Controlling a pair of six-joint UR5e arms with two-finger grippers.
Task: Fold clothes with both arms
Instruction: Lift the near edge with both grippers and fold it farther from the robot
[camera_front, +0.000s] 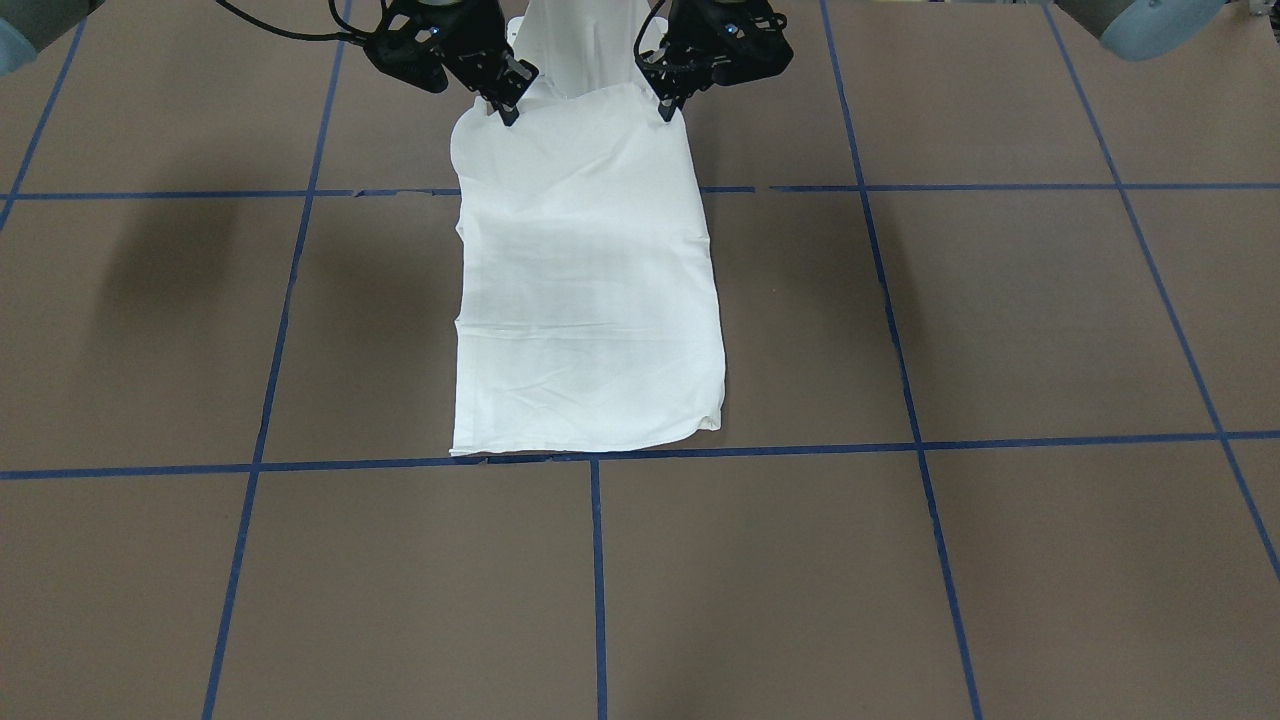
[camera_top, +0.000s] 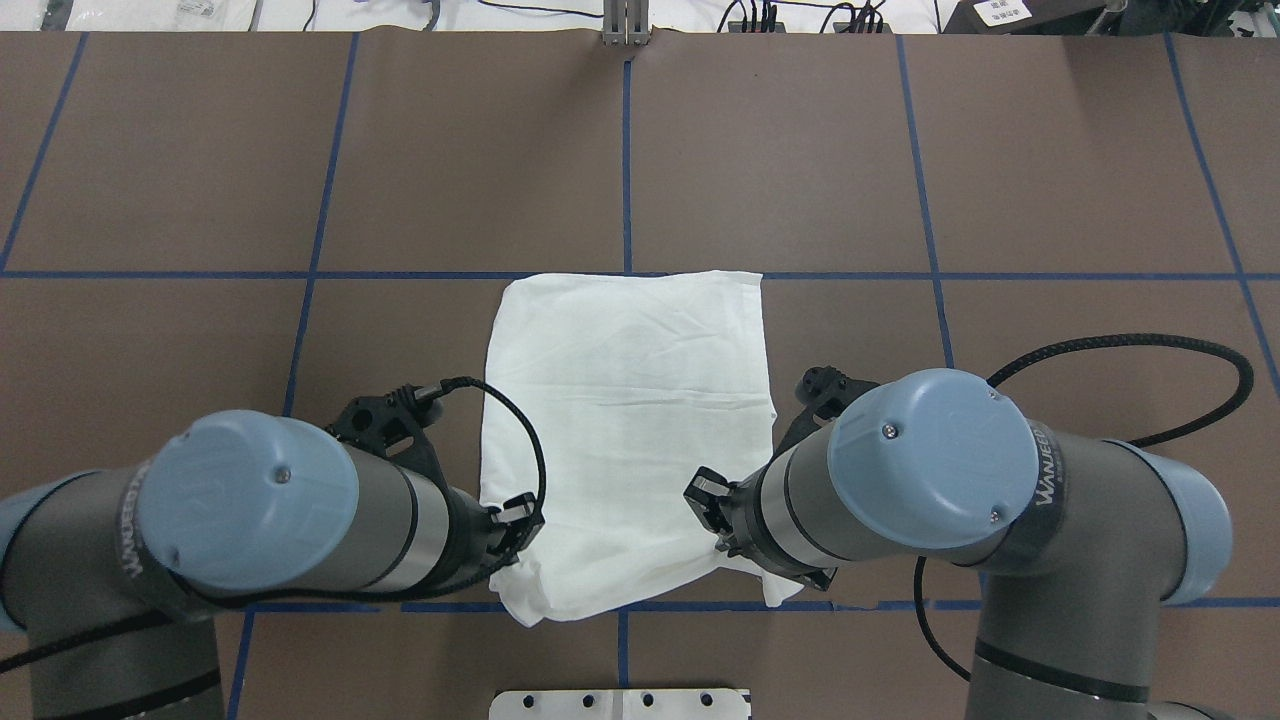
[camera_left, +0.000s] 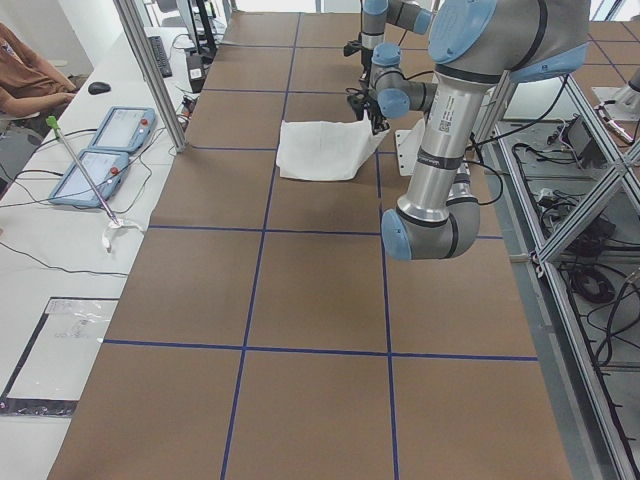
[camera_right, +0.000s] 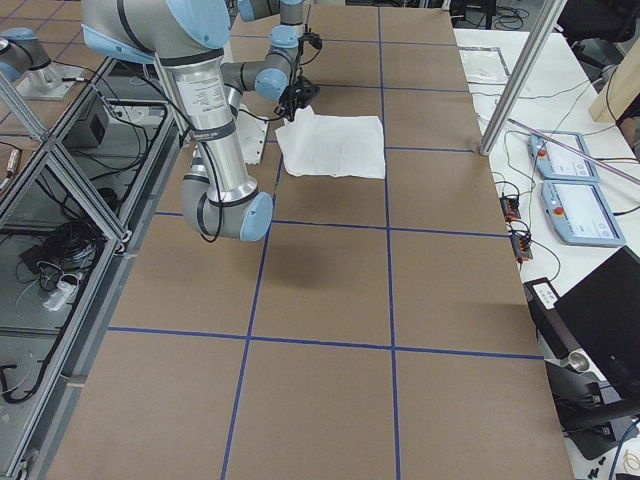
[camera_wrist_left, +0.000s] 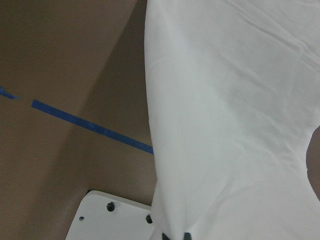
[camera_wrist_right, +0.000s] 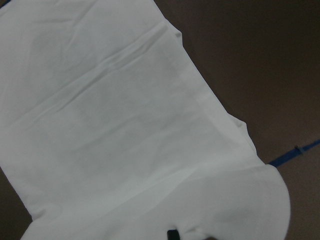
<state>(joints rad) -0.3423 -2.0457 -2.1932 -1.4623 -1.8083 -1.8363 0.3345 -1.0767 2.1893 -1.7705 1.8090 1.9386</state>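
Note:
The clothes are one white shirt (camera_front: 585, 300), folded into a long strip on the brown table. Its far end lies flat (camera_top: 630, 330). Its near end is raised off the table at both corners. My left gripper (camera_front: 668, 108) is shut on one near corner and shows in the overhead view (camera_top: 518, 520) at the shirt's left edge. My right gripper (camera_front: 508, 112) is shut on the other near corner (camera_top: 708, 505). In both wrist views the cloth (camera_wrist_left: 225, 115) (camera_wrist_right: 125, 125) runs down into the fingertips. No text or collar shows.
A white pedestal base (camera_top: 620, 703) sits at the table's near edge, just behind the lifted end. Blue tape lines (camera_front: 598, 560) grid the table. In the left side view a person (camera_left: 28, 75) sits beside control tablets (camera_left: 105, 150) on a side bench.

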